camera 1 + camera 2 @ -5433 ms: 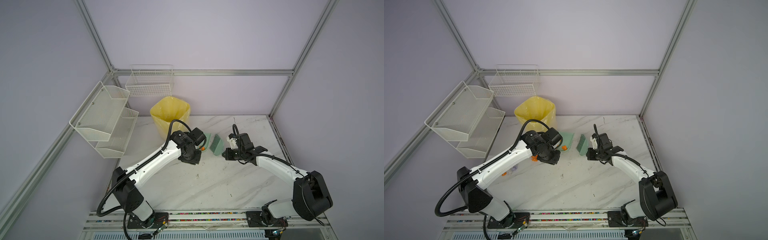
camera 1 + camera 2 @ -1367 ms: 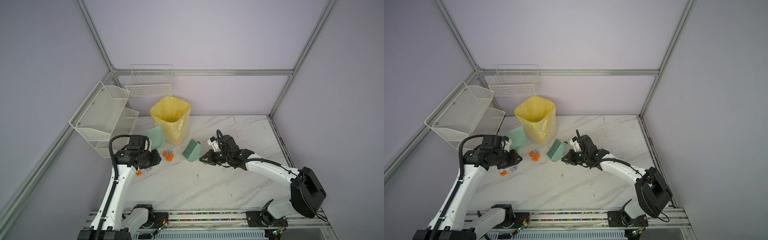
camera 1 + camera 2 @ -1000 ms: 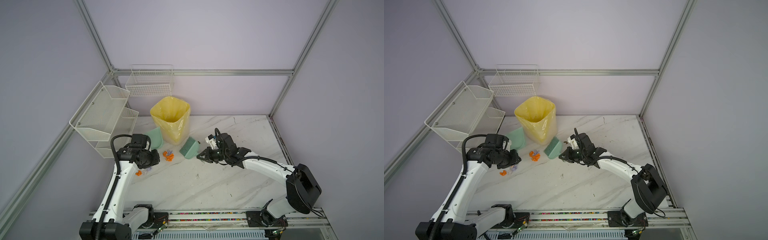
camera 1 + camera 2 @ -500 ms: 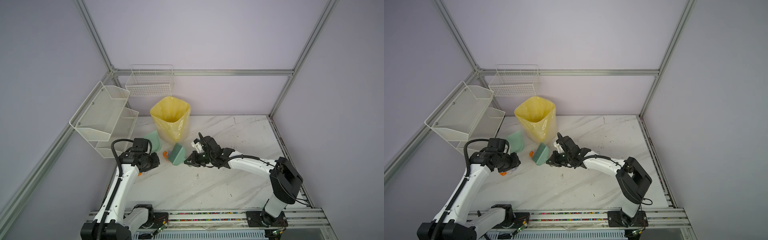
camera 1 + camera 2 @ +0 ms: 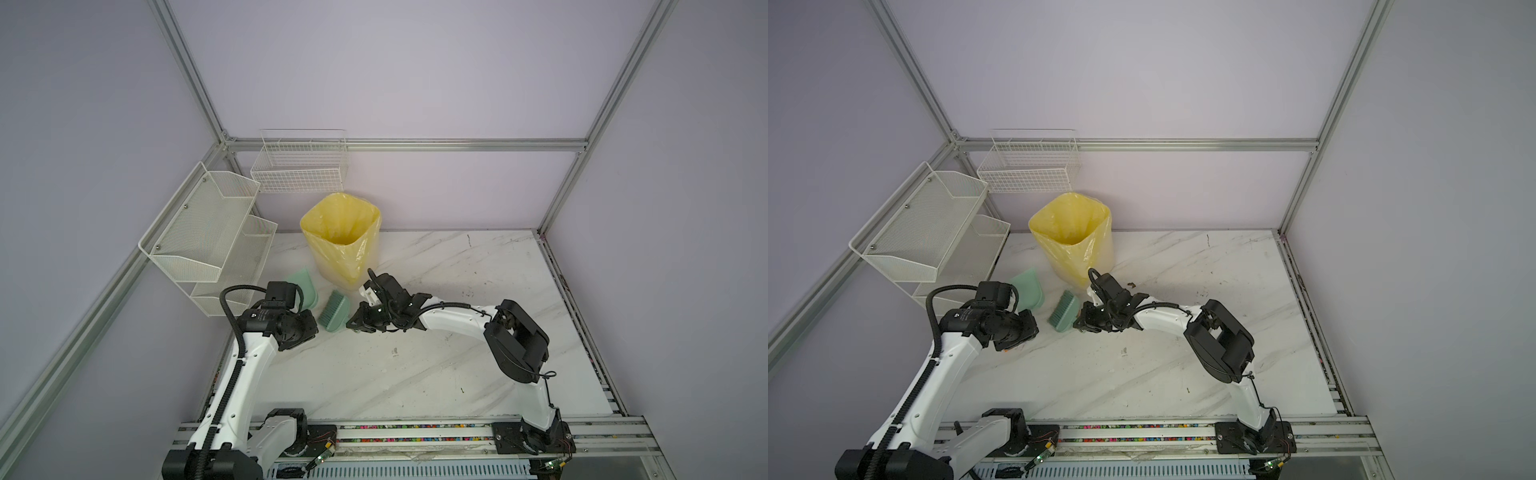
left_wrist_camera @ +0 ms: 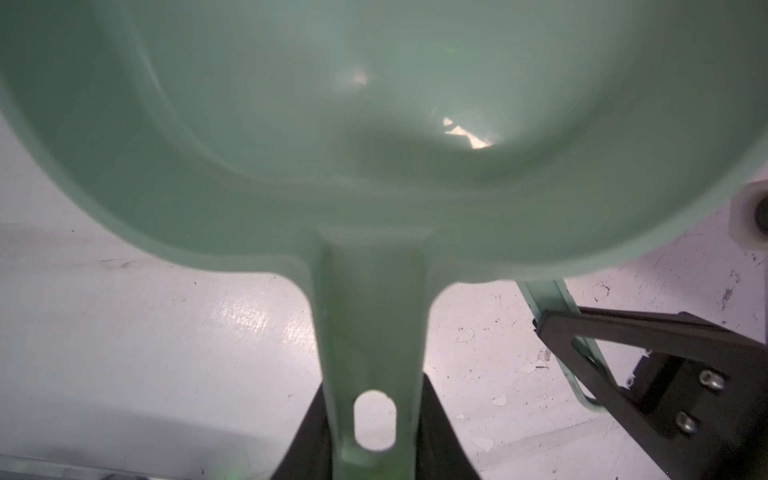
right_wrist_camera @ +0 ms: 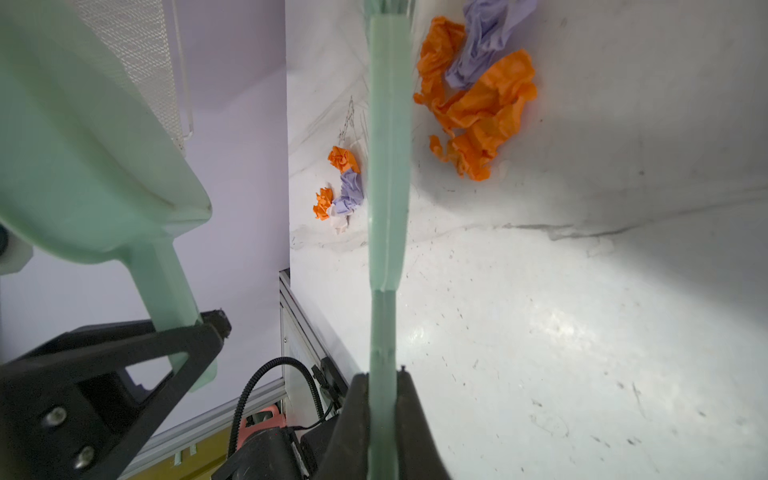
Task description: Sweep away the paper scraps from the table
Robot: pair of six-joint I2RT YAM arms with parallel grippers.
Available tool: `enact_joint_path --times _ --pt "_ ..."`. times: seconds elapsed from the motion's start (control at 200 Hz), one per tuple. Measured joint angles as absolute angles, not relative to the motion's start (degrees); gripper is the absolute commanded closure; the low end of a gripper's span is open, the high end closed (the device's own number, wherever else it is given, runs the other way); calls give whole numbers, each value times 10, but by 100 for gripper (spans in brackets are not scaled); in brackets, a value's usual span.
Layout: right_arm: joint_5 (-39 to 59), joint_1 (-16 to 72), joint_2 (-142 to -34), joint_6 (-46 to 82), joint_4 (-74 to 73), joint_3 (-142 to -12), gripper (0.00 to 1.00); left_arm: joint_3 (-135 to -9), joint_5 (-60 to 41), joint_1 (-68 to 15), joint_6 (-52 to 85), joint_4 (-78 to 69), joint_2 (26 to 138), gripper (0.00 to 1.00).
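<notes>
Paper scraps (image 7: 478, 108) lie on the table (image 7: 582, 332) in two small heaps, as I see them through the right wrist camera. A larger clump of orange and lilac wads sits just beside the brush (image 7: 388, 145). A smaller clump of orange, lilac and one white bit sits on the brush's other side, close to the table's edge. In both top views I cannot make the scraps out; the left arm's wrist and the brush cover that patch.

My right gripper (image 7: 382, 399) has its fingers pressed onto either side of the brush's thin green handle, pinching it firmly. In both top views this gripper (image 5: 357, 322) (image 5: 1081, 322) reaches across to the left part of the table (image 5: 415, 365), in front of the bin (image 5: 340, 237) with its yellow liner. The brush (image 5: 334, 311) (image 5: 1064, 316) has its bristle side turned toward the dustpan (image 5: 305, 282) (image 5: 1030, 286).

My left gripper (image 6: 374, 432) is clamped on the dustpan's handle, a dark finger on each flank just by the hanging hole. The pale green pan (image 6: 374, 124) fills most of that camera's view. The dustpan sits near the white mesh shelves (image 5: 208, 232), just left of the bin and near the brush. I cannot tell whether its lip touches the marble, or whether the bristles do.
</notes>
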State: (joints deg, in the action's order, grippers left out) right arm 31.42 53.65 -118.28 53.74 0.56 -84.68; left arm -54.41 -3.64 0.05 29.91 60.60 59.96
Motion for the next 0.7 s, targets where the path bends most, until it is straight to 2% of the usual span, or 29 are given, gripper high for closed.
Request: enact_joint_path --times 0.39,0.575,0.7 --pt "337 524 -1254 579 -26 -891 100 -535 -47 3 299 593 600 100" --pt "355 475 -1242 582 -54 -843 100 -528 -56 3 299 592 600 100" --pt "376 437 -1197 575 -62 -778 100 -526 -58 2 298 592 601 100"
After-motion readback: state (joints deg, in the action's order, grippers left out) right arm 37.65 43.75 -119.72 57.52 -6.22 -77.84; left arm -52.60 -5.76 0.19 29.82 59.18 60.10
